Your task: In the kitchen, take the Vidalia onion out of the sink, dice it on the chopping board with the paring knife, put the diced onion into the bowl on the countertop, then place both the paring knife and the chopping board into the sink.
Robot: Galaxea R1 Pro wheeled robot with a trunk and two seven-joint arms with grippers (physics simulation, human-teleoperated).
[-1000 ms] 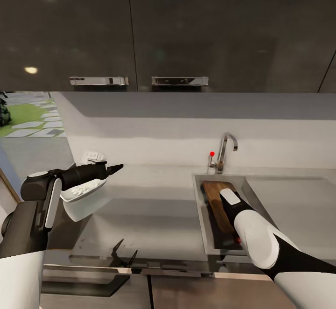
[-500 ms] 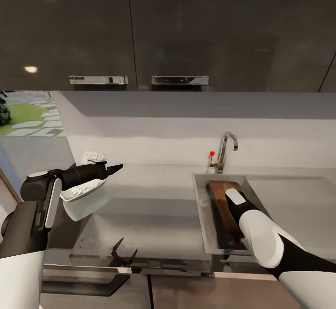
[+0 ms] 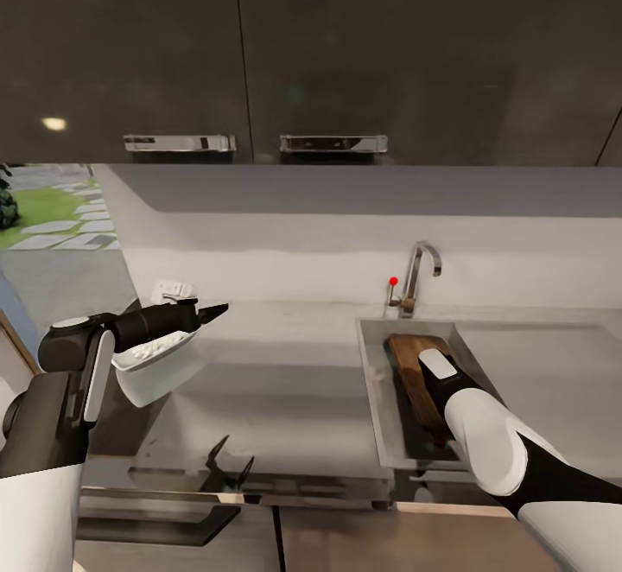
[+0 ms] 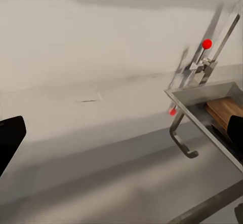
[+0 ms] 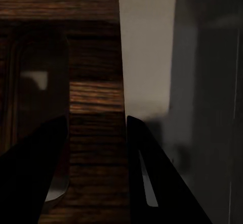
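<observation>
The head view looks forward and down from above the countertop (image 3: 285,382), taking in the dark upper cabinets (image 3: 345,45) and the sink (image 3: 373,399) to the right. The left wrist view faces right across the counter toward the tap (image 4: 210,54) and sink. The right wrist view sits very close over the chopping board (image 5: 91,97) inside the sink, which all three views share.

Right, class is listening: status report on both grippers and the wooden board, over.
Right gripper down in grey metal sink, fingers astride brown wooden chopping board's edge. Left gripper idle above white bowl. Nothing in the way.
</observation>
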